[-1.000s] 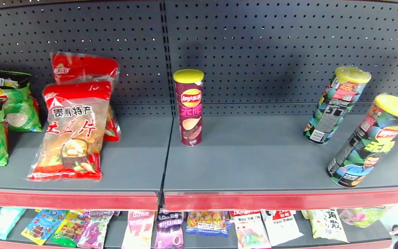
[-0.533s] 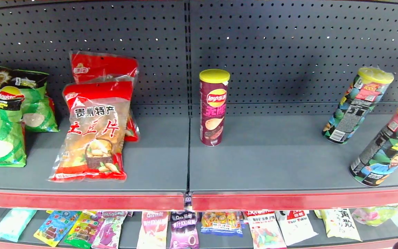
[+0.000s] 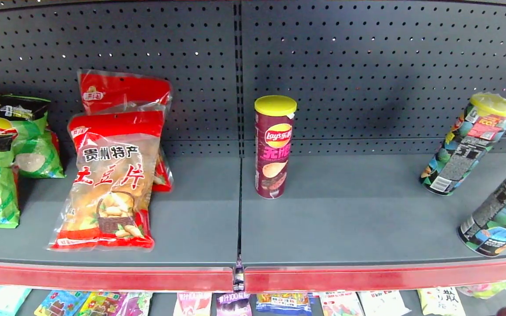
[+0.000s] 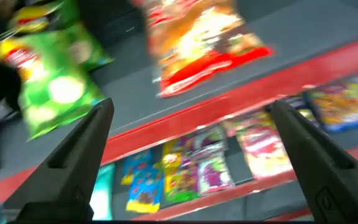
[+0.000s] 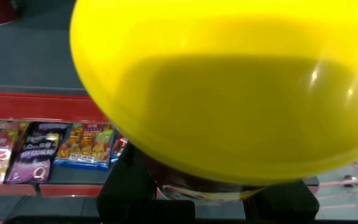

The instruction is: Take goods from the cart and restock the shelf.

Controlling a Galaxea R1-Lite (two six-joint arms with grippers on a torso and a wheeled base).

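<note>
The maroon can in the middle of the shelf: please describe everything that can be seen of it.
The maroon can is a tall, slim tube, seemingly printed cardboard, with a flat yellow lid closed on top. It stands upright on the grey shelf, just right of the seam between two shelf boards, clear of the perforated back wall. Only the shelf touches it.

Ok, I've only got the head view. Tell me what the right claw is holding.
Observer: The right claw grips a round tube with a yellow plastic lid, close under its wrist camera.
Operator: Now report the left claw.
Observer: The left claw is open and empty, its black fingers spread wide apart.
</note>
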